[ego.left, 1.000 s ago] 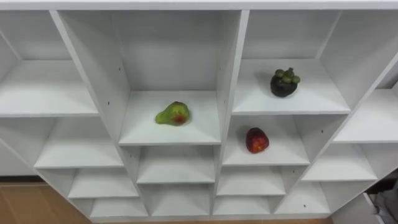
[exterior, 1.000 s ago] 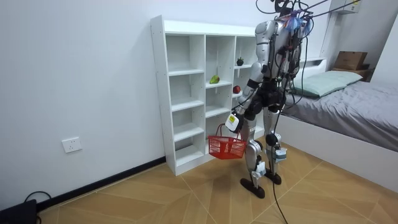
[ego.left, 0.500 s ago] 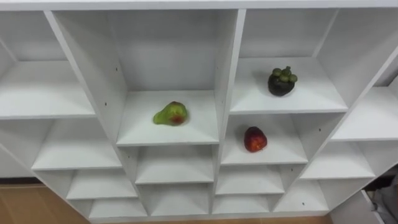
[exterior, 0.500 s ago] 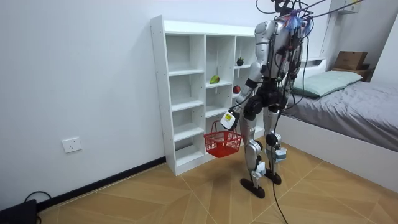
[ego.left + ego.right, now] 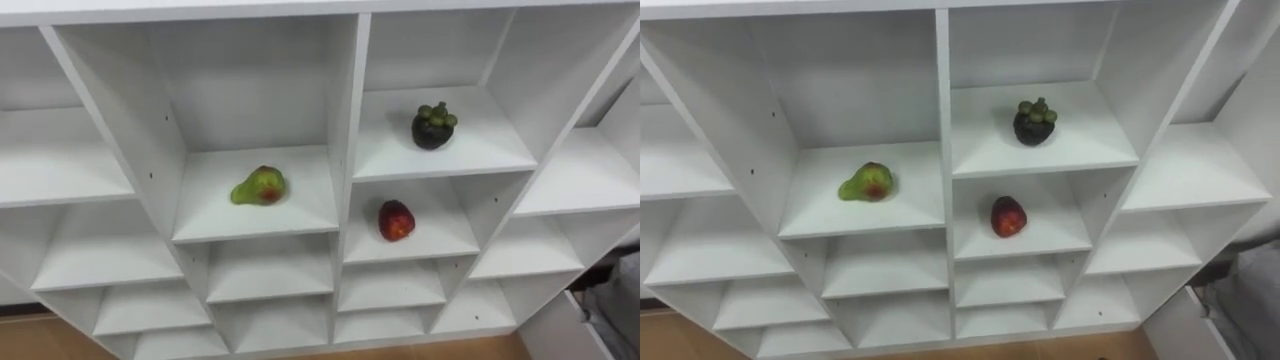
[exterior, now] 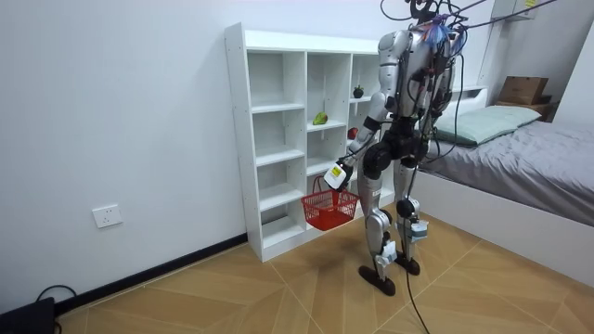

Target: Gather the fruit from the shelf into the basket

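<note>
— What's changed?
— The left hand (image 6: 339,174) has lifted, swinging the red basket (image 6: 329,210) nearer the closet (image 6: 238,139) than a second ago.
— Its grip?
— Fingers curled round the handle, and the basket hangs just below the hand.
— The fruit?
— All on shelves above the hand. The green fruit (image 5: 259,187) is in one column. The dark mangosteen (image 5: 432,127) is higher in the next, and the red fruit (image 5: 396,220) sits one shelf beneath it.

The pear (image 5: 259,187) lies on a shelf in the middle column of the closet (image 5: 350,120). In the next column to the right, the mangosteen (image 5: 432,127) sits a little higher up. The apple (image 5: 396,220) lies on the shelf right under it. The basket (image 6: 329,206) hangs from the left hand (image 6: 340,173) before the lower shelves.
</note>
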Robot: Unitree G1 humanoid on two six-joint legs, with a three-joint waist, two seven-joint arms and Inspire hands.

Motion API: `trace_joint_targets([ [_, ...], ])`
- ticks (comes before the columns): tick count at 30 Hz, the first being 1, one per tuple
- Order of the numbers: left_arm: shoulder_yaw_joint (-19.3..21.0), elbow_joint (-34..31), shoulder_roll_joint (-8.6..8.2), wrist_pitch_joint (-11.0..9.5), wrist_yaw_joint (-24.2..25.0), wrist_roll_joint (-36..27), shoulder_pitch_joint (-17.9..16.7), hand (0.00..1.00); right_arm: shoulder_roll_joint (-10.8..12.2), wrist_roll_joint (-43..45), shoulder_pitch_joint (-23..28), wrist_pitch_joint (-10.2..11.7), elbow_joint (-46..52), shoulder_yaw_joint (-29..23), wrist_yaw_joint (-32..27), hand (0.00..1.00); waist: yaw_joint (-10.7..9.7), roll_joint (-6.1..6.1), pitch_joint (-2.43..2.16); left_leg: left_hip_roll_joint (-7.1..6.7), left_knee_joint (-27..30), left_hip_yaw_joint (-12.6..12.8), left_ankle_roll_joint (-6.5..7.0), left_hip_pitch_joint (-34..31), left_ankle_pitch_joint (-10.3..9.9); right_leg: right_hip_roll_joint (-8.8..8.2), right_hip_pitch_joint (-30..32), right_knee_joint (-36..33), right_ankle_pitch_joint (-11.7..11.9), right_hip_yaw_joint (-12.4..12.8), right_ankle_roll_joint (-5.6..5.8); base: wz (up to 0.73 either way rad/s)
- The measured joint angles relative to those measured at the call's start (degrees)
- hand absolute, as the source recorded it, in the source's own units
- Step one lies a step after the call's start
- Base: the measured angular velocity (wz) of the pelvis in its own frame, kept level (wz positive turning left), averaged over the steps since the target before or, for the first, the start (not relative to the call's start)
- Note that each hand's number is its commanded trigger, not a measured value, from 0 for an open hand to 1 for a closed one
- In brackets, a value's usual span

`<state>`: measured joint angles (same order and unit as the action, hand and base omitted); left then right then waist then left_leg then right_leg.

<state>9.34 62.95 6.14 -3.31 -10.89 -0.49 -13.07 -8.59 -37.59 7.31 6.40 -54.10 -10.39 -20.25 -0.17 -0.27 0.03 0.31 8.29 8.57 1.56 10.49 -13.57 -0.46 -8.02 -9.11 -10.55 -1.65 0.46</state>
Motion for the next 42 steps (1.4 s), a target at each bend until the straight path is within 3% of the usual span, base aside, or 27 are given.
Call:
trace_joint_targets([
  [6, -0.1, 0.1, 0.08, -1.8, -1.4, 0.0, -0.3, 1.00, 0.1, 1.9, 1.0, 2.0, 11.5, 0.9, -10.4, 0.00, 0.7, -0.25, -0.04, 0.02, 0.4, 0.6, 0.02, -0.9, 0.0, 0.00, 1.6, -0.8, 0.0, 0.6, -0.01, -0.06],
  [14, -0.7, 0.2, 0.12, -2.0, -2.1, 0.0, -0.2, 1.00, 0.1, 6.8, 0.8, 5.8, 25.8, 2.3, -21.2, 0.00, 0.7, -0.84, -0.22, 0.05, 0.3, 0.9, 0.03, -1.4, 0.0, 0.16, 2.0, -0.6, 0.1, 1.2, 0.02, -0.03],
  [18, -2.4, -0.1, 0.36, -2.0, -2.1, 0.1, 0.1, 1.00, 0.1, 11.2, 0.8, 6.3, 31.8, 3.0, -25.2, 0.00, 0.8, -0.60, -0.27, 0.13, 0.3, 0.9, 0.02, -2.1, 0.0, 0.23, 2.6, -0.7, 0.1, 1.2, -0.03, 0.00],
  [32, -2.8, 0.2, 0.42, -3.3, -2.1, 0.1, 0.0, 1.00, 0.0, 22.5, 0.8, 11.0, 41.8, 5.0, -32.2, 0.00, 2.4, -0.48, -0.08, 0.24, 0.4, 0.6, 0.01, -2.4, 0.0, 0.24, 3.0, -0.9, 0.1, 0.7, -0.08, 0.00],
  [35, -2.9, 0.5, 0.46, -3.4, -2.1, 0.1, 0.1, 1.00, 0.0, 22.8, 0.8, 11.2, 42.4, 5.8, -32.2, 0.00, 2.5, -0.34, -0.10, 0.25, 0.5, 0.6, 0.00, -2.8, 0.0, 0.23, 3.2, -1.2, 0.2, 0.6, -0.10, 0.00],
  [36, -3.0, 1.2, 0.46, -3.5, -2.1, 0.1, 0.4, 1.00, 0.0, 22.8, 0.8, 11.2, 44.1, 6.1, -32.2, 0.00, 2.6, -0.03, 0.09, 0.27, 0.6, 0.6, 0.00, -3.0, 0.0, 0.24, 3.5, -1.7, 0.2, 0.6, -0.10, -0.03],
  [42, -3.7, 1.2, 0.54, -3.5, -2.2, 0.5, 0.5, 1.00, -0.1, 27.6, 0.8, 11.2, 53.1, 7.0, -32.0, 0.00, 2.6, 0.47, -0.07, 0.31, 0.6, 0.6, -0.04, -3.1, 0.1, 0.29, 4.0, -1.6, 0.2, 0.6, -0.10, -0.01],
])
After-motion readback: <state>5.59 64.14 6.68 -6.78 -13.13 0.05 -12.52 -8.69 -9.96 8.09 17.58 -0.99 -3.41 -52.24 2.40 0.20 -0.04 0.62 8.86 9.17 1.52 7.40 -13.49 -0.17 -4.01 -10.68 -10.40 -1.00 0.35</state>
